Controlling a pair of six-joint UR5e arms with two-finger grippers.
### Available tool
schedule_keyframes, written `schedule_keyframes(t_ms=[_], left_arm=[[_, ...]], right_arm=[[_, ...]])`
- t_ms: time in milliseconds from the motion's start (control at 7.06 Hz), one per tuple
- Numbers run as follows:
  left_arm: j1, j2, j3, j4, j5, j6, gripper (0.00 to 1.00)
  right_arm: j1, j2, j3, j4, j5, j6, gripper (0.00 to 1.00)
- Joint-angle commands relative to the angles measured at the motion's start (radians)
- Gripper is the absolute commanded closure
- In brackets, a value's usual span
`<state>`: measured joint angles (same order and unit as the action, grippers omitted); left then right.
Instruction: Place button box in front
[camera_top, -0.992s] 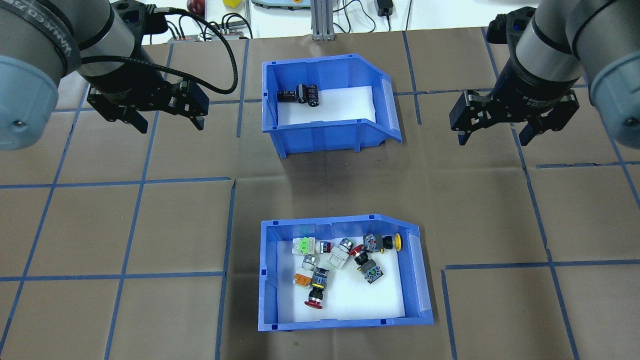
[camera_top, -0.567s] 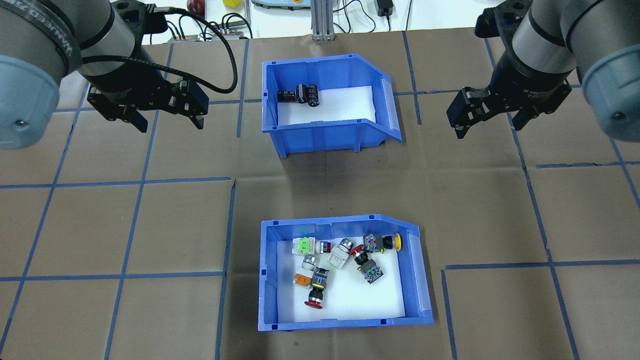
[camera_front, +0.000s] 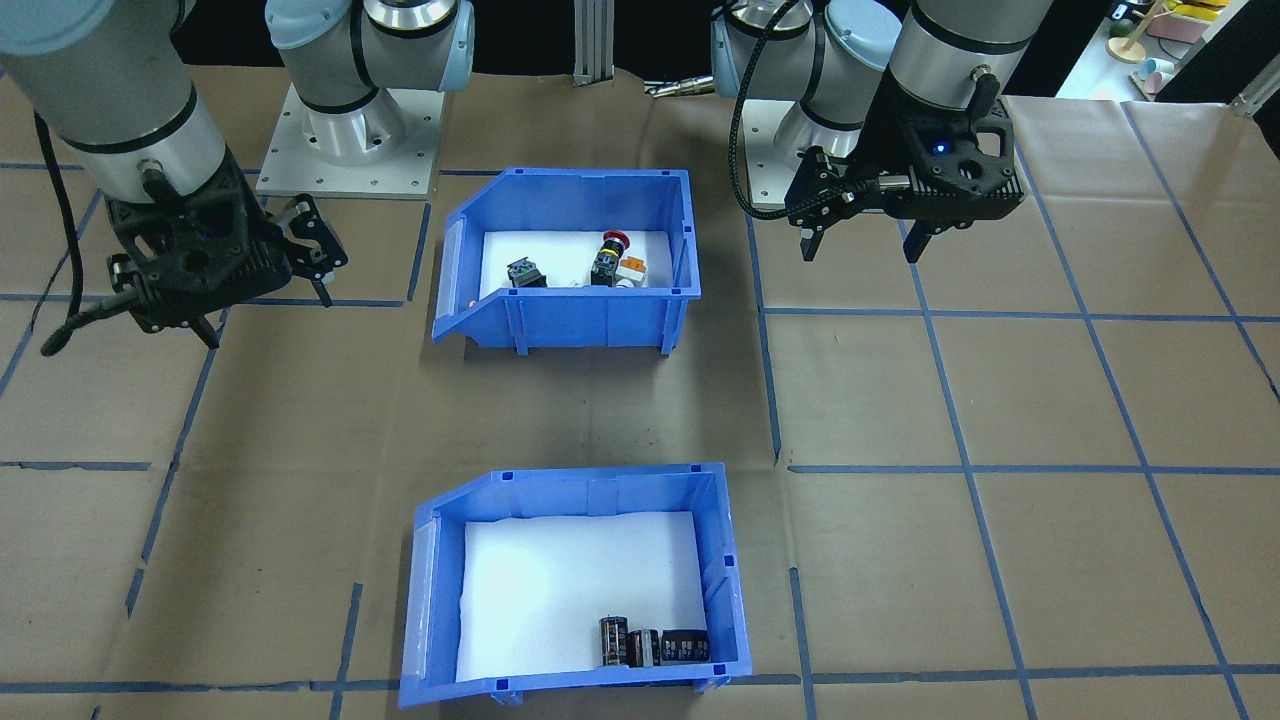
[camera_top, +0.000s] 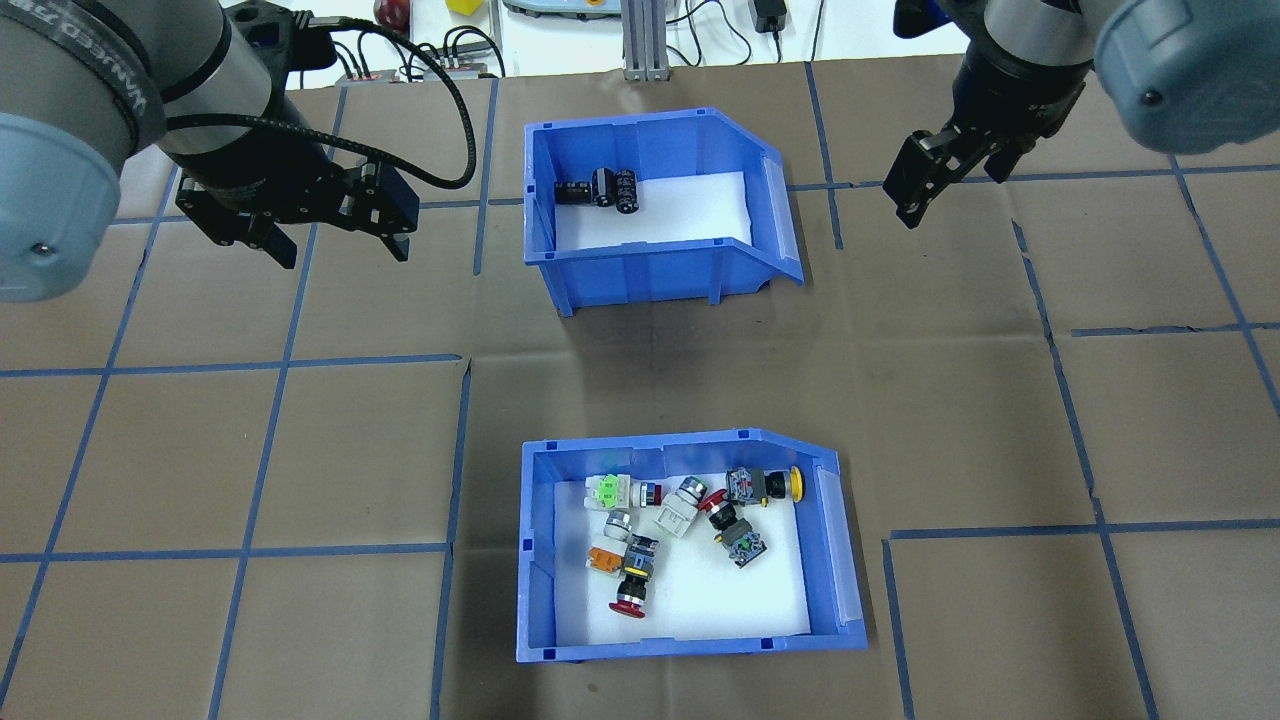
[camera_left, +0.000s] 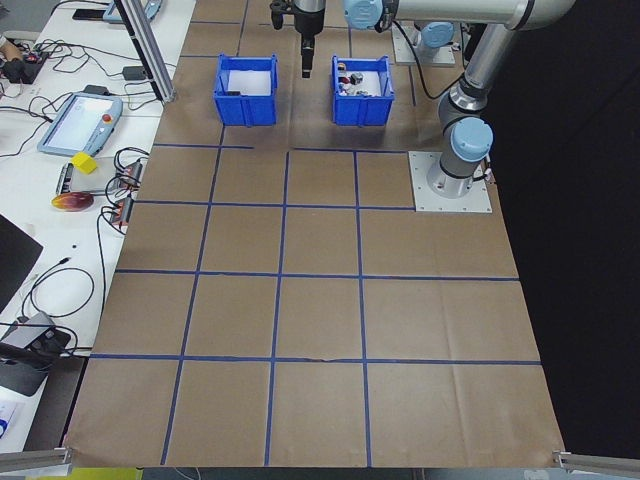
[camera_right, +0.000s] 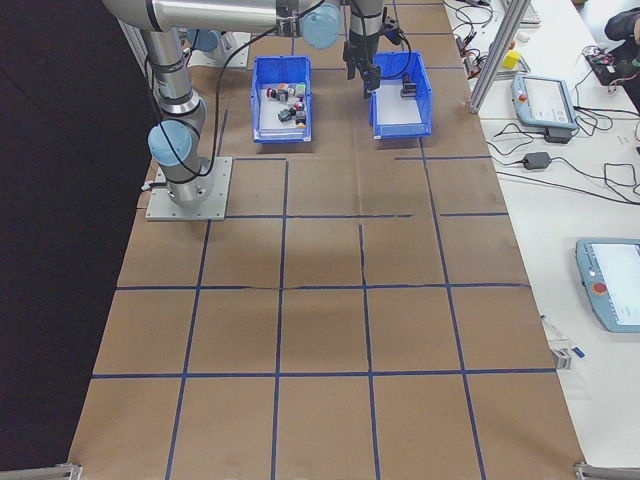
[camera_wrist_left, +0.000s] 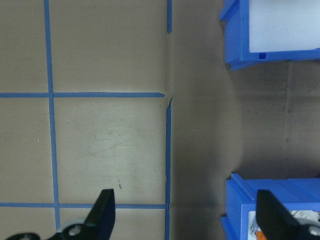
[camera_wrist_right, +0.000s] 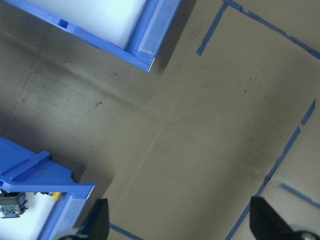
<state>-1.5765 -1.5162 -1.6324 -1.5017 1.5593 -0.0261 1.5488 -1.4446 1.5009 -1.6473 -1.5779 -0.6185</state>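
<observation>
The button box (camera_top: 690, 548) sits untouched at the near edge of the counter (camera_top: 300, 450), close to the robot. Farther off, the left hand (camera_top: 335, 225) is kept spread and empty, while the right hand (camera_top: 925, 185), also spread and empty, has been swung away and turned toward the capacitor bin (camera_top: 655, 215); no grasp is yet begun.

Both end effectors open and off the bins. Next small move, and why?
Probably bring the right end effector over and down toward the blue plastic bin with dark capacitors. It hangs open near the blue bin holding dark capacitors, the one it goes to next. The left end effector hangs open too, off to the side; neither touches a bin.
</observation>
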Motion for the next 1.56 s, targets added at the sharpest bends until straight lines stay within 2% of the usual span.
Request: schedule_keyframes(t_ms=[0, 283, 567, 708, 850, 1133, 1417], left_arm=[[-0.003, 0.017, -0.044, 0.004, -0.004, -0.012, 0.01], [-0.014, 0.065, -0.131, 0.005, -0.013, -0.116, 0.01], [-0.019, 0.128, -0.251, 0.009, -0.012, -0.118, 0.01], [-0.034, 0.139, -0.282, 0.020, -0.013, -0.182, 0.01], [-0.100, 0.140, -0.284, 0.024, -0.013, -0.350, 0.02], [-0.277, 0.148, -0.317, 0.056, -0.012, -0.830, 0.02], [-0.368, 0.177, -0.447, 0.145, -0.004, -1.234, 0.02]], right_arm=[[0.037, 0.073, -0.074, -0.003, 0.001, -0.304, 0.00], [0.086, 0.145, -0.144, -0.002, 0.007, -0.453, 0.00], [0.169, 0.248, -0.241, -0.002, -0.002, -0.539, 0.00], [0.219, 0.291, -0.275, -0.002, -0.001, -0.546, 0.00], [0.274, 0.328, -0.290, -0.002, -0.001, -0.608, 0.00], [0.347, 0.377, -0.333, -0.005, -0.005, -0.638, 0.00], [0.391, 0.424, -0.353, -0.017, -0.005, -0.636, 0.00]])
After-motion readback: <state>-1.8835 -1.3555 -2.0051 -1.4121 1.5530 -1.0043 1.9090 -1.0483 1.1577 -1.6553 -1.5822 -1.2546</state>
